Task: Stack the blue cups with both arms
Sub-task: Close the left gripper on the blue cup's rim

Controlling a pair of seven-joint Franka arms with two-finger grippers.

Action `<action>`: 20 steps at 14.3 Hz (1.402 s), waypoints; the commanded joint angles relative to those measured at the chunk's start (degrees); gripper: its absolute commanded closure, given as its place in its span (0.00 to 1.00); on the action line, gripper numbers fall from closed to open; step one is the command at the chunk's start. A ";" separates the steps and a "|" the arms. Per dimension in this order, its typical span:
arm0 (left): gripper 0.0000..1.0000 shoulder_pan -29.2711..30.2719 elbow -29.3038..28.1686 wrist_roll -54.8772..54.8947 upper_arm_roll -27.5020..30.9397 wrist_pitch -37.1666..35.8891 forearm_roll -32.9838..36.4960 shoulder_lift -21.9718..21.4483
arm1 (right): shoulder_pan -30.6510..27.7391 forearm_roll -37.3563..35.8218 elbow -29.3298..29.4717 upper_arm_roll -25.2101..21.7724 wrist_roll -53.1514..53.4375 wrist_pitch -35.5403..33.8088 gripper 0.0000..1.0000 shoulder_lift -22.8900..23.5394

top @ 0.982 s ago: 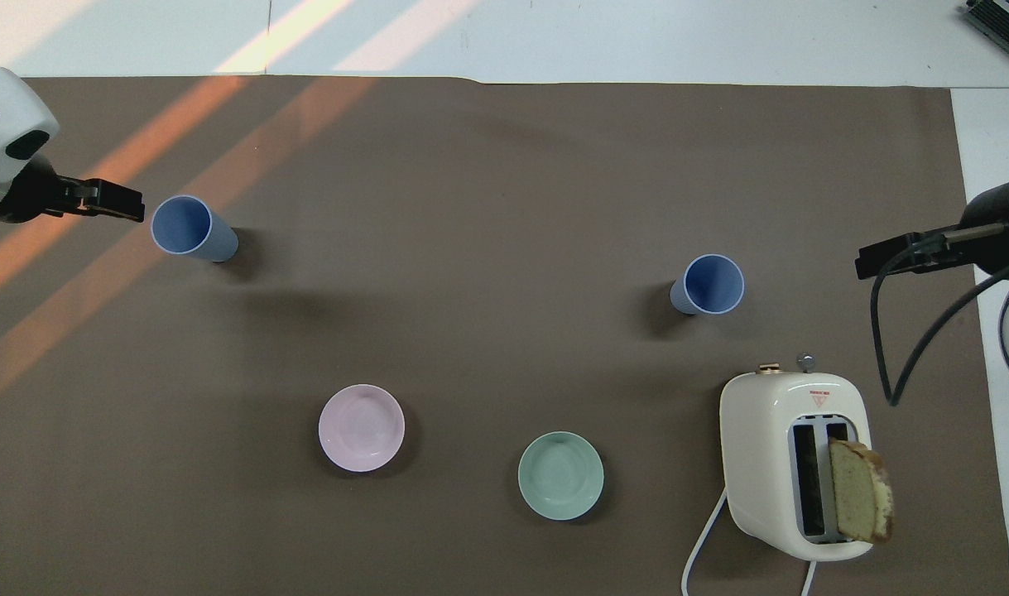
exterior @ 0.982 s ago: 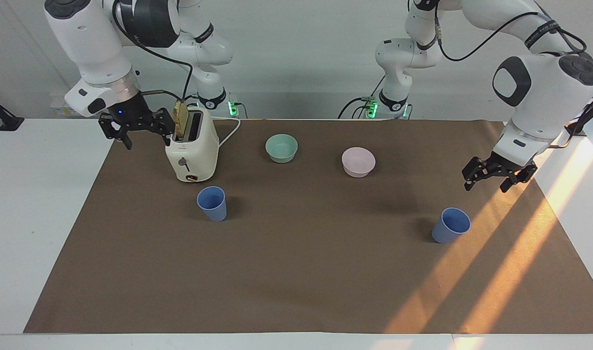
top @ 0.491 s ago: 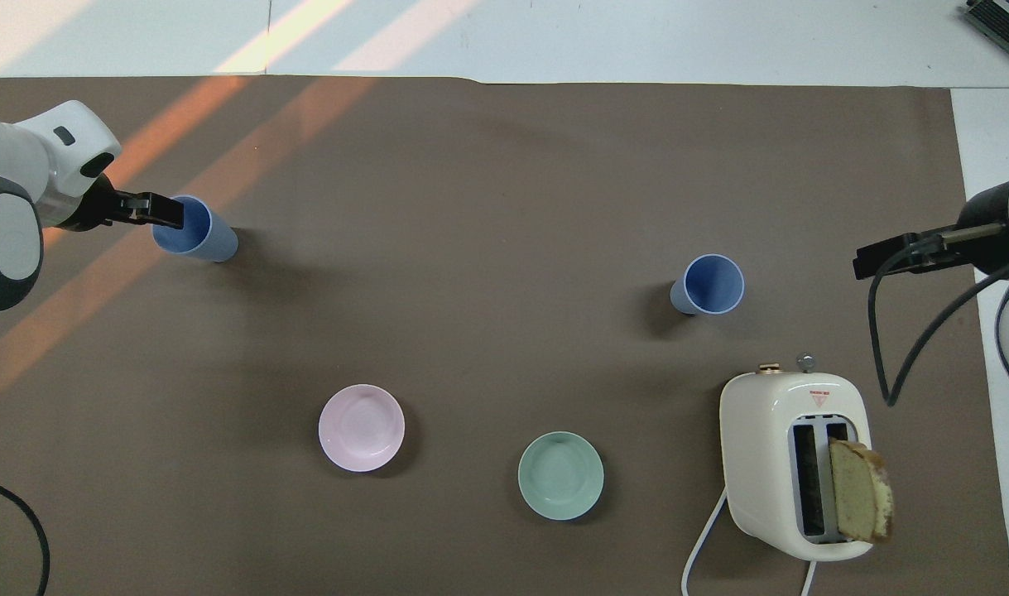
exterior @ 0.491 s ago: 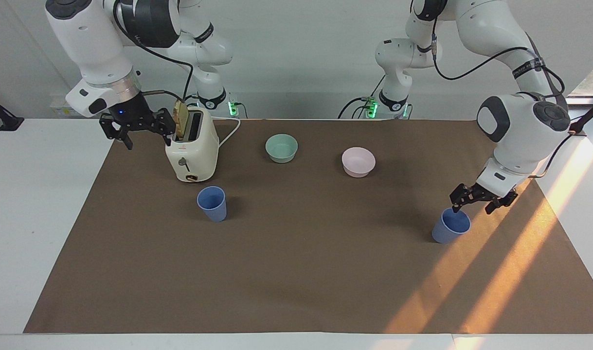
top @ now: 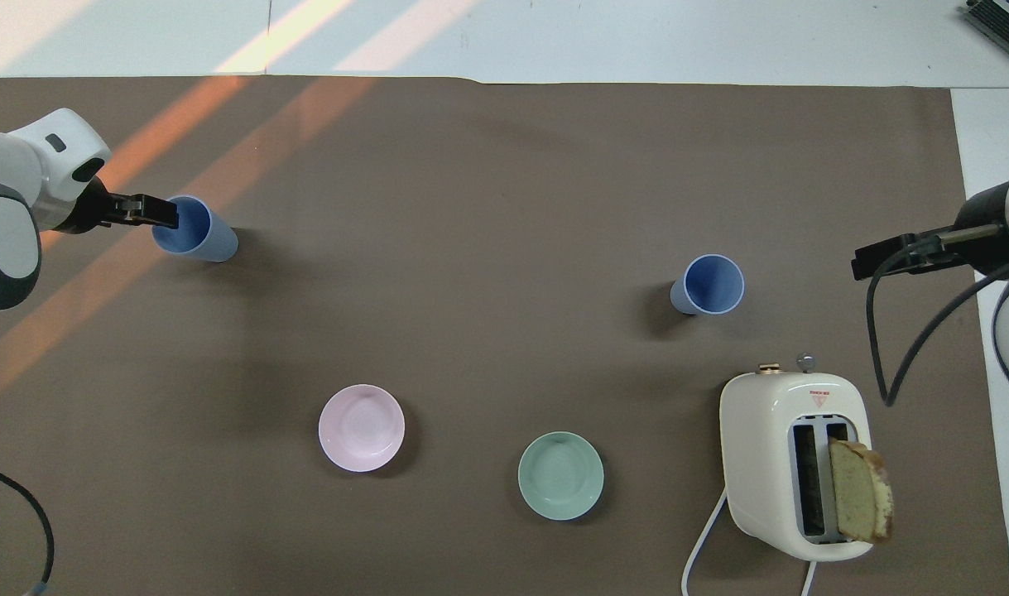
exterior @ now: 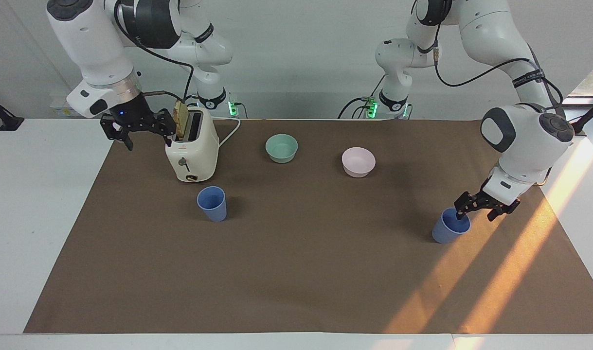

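From my remote station: my left gripper (exterior: 474,210) sits low at the rim of one blue cup (exterior: 450,229) near the left arm's end of the counter (exterior: 296,272), jaws spread, one finger dipping inside the mouth. My right gripper (exterior: 143,130) hangs open beside the toaster (exterior: 191,150). The second blue cup (exterior: 212,203) stands untouched, farther from the robots than the toaster.

Bright, even room light; both views sharp, no blur. Warm orange sun streaks cross the table (exterior: 515,272) at the left arm's end. Soft short shadows beside cups, bowls.
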 commanded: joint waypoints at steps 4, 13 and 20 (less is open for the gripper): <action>0.00 0.10 -2.95 1.53 -0.21 5.24 -1.26 1.89 | -0.10 0.78 -1.28 0.32 0.35 1.09 0.00 -0.61; 1.00 -0.08 -4.09 0.03 -0.21 4.28 -1.34 1.45 | -0.01 0.78 -1.55 0.32 0.35 1.18 0.00 -0.79; 1.00 -1.75 -1.54 -0.49 -3.10 2.26 -1.17 -1.53 | -0.01 0.70 -1.90 0.32 0.35 1.09 0.00 -1.05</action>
